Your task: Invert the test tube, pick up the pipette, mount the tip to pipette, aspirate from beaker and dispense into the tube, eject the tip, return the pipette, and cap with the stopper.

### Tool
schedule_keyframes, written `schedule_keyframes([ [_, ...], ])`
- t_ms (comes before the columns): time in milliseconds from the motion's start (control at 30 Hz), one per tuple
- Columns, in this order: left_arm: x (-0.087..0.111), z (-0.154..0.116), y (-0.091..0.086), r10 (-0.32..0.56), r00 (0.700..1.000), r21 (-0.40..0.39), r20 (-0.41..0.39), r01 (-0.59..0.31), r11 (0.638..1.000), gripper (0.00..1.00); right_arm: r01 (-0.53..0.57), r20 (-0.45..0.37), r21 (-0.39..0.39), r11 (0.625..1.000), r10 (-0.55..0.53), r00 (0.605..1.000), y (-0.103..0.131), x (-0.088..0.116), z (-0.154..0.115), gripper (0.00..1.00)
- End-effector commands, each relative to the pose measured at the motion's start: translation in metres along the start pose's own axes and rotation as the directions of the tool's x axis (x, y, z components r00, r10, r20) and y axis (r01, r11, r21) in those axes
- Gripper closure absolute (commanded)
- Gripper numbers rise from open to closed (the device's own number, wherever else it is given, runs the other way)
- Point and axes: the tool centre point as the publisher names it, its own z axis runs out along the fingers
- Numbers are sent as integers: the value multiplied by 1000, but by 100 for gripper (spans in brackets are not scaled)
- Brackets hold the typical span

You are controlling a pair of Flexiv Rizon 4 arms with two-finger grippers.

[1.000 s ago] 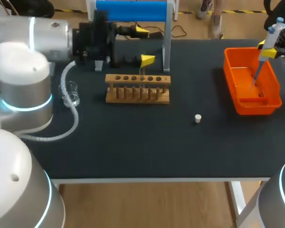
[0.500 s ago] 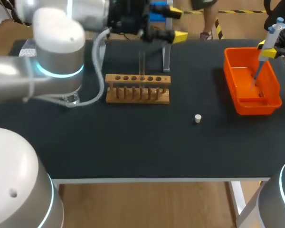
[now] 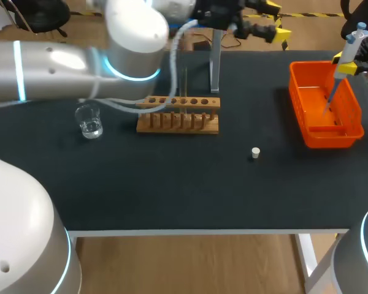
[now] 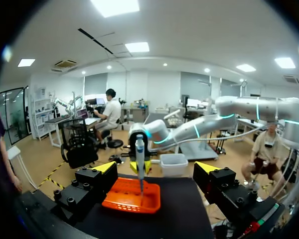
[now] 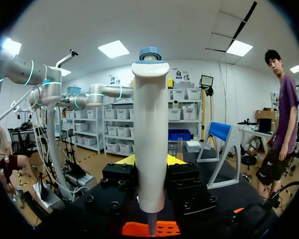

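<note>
Left hand (image 3: 275,21) swung rightward, wide open, empty; right hand (image 3: 343,64) clamps white, blue-capped pipette (image 3: 353,44) above orange bin (image 3: 331,138).

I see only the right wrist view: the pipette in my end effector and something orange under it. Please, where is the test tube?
Observer: The test tube stands upright in the wooden rack, near the middle of the table.
Operator: Does the left end effector hold something?
Observer: No. The left end effector is open and empty, raised over the far side of the table, beyond the rack.
Operator: And where does the stopper lie?
Observer: The white stopper sits on the bare table, between the rack and the orange tray.
</note>
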Motion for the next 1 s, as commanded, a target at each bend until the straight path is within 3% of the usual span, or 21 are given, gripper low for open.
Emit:
schedule_keyframes([
  [33,-7,51,-4,1,1000,1,-12,-1,1000,0,0,-3,1,1000,0,1000,0,-1,-1,100],
  [300,-7,51,-4,1,1000,1,-12,-1,1000,0,0,-3,1,1000,0,1000,0,-1,-1,100],
  [333,-7,51,-4,1,1000,1,-12,-1,1000,72,0,-3,1,1000,0,1000,0,-1,-1,100],
  [367,-7,51,-4,1,1000,1,-12,-1,1000,100,0,-3,1,1000,0,1000,0,-1,-1,100],
  [1000,-7,51,-4,1,1000,1,-12,-1,1000,100,0,-3,1,1000,0,1000,0,-1,-1,100],
])
